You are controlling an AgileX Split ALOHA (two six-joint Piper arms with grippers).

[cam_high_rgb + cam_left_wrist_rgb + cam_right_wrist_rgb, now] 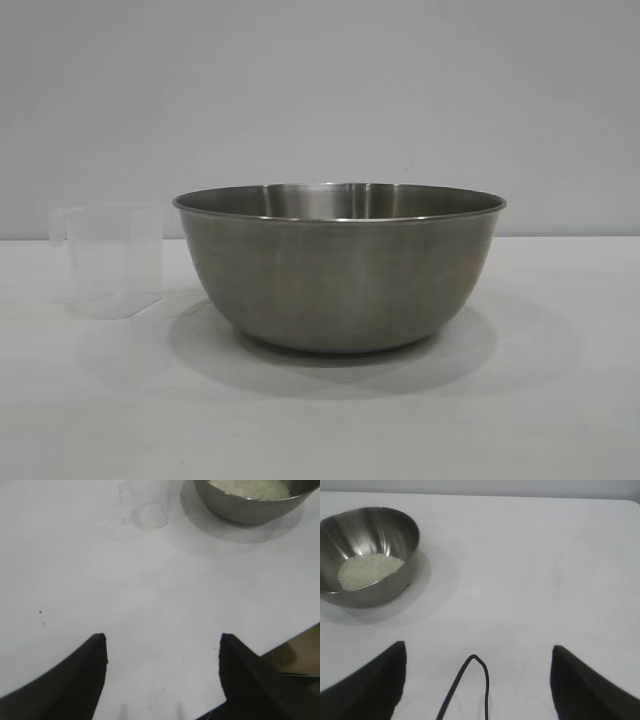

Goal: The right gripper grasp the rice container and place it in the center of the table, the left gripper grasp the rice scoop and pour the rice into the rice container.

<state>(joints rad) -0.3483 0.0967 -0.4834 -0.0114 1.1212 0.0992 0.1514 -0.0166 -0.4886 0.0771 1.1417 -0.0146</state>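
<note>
Task looks finished or nearly so, judging from the rice already in the bowl and the scoop standing empty. From the wrist views, nearest first: left hand (163,645) with fingers spread apart, nothing between them, poised over bare white worktop (150,595) well short of the scoop; right hand (479,655) likewise spread and empty, a thin black cable (470,680) looping between its fingers, well apart from the bowl. Main risk from here, as a judgement: a careless pull-back or sweep of the left hand clipping the rice scoop (108,262), light clear plastic, likely to tip or skid at the slightest touch. Second risk: the cable near the right hand dragging across the worktop, though nothing lies close to it. Further out, rice scoop upright just beside the rice container (338,265), not touching, on the left in the exterior view, handle at the rim turned away from the bowl; apparently empty, hard to make out against the white surface. Rice container a wide brushed-steel bowl with a thin rolled rim, sitting level near the middle of the worktop. Inside, a small mound of cream-coloured rice (369,570), covering only the bottom, far below the rim.
</note>
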